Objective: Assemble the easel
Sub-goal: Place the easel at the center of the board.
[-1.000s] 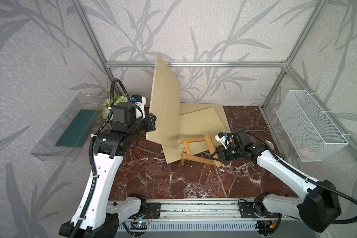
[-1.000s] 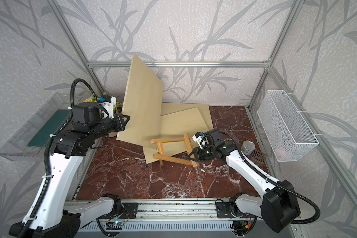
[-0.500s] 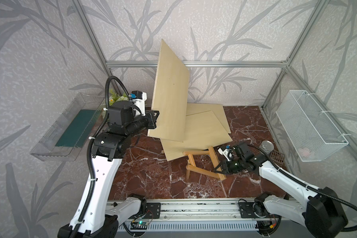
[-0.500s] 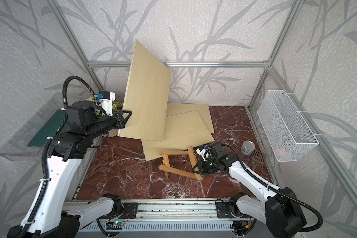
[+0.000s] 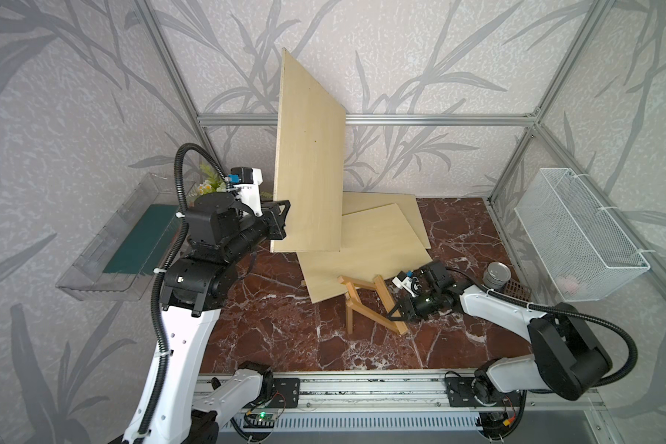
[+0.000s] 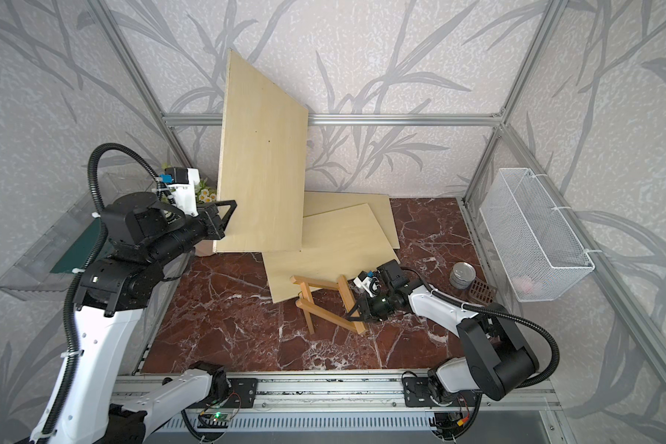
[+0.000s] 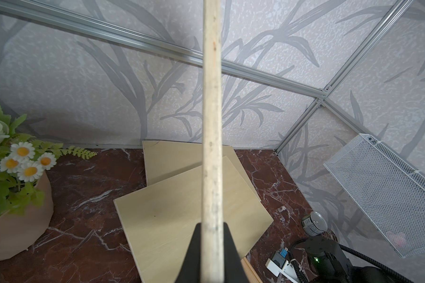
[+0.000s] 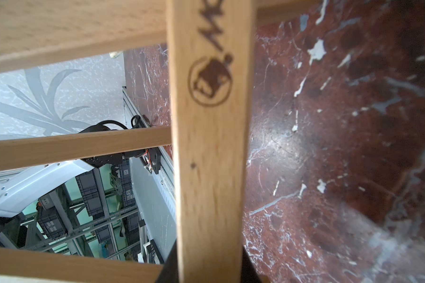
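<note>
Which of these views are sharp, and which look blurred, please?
Both top views: sharp, evenly lit; left wrist view: the board's edge softens close to the left gripper; right wrist view: the easel leg is slightly soft, the marble table smeared at the frame's edge.

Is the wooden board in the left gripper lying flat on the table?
No, the wooden board stands nearly upright, with its edge clamped in the left gripper.
</note>
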Robot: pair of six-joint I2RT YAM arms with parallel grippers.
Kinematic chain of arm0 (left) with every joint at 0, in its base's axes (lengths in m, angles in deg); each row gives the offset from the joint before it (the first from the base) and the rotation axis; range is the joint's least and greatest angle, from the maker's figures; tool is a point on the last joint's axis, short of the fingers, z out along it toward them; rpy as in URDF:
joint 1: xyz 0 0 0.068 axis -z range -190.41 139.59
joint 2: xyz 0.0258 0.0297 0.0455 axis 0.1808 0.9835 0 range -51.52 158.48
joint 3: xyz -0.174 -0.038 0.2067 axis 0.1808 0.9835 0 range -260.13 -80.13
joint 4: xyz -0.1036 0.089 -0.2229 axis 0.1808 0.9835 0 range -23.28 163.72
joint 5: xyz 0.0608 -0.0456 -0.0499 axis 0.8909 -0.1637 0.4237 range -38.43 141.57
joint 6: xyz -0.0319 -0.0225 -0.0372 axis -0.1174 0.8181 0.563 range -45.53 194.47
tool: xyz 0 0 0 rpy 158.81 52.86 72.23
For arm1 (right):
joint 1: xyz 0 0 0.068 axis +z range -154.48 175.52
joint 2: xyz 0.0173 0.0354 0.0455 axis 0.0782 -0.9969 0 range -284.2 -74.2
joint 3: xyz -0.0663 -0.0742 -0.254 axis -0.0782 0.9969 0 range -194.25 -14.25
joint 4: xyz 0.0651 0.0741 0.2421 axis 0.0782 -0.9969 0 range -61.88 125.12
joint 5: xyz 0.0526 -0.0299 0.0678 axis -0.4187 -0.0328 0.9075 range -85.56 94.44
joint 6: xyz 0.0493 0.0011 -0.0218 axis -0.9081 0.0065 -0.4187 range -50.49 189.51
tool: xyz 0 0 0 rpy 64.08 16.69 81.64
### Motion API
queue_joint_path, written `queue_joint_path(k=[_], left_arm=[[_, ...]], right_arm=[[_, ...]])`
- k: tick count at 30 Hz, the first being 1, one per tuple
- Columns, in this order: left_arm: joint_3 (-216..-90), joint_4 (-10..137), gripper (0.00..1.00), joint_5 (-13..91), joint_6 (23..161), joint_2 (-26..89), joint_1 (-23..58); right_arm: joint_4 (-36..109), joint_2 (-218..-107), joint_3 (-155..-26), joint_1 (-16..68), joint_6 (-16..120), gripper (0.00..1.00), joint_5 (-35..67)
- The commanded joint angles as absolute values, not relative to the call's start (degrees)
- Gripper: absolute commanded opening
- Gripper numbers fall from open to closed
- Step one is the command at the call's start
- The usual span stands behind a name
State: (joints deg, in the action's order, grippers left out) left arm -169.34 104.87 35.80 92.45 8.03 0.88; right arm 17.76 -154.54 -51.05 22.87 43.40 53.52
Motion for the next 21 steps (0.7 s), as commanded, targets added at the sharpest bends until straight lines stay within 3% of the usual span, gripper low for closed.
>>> queue_joint_path(k=[1,7,16,21], left_arm=[[-171.36,85.79,0.00,35.48,91.00,5.91,1.05],[-171.49,85.78,0.00,34.95,91.25,7.79,1.25],[-172.15,87.80,0.00,35.70,90.36,9.98,2.15],[-170.49,88.12,0.00,37.70,88.11,9.93,2.85]], right_arm=[[7.97,-154.44,-45.98,22.11,40.52,0.00,36.76],[7.53,-152.45,-41.14,16.81,38.16,0.00,35.03],[14.99,-167.64,-43.26,16.61,40.02,0.00,34.60],[12.28,-170.02,-45.98,18.74,39.86,0.00,31.99]])
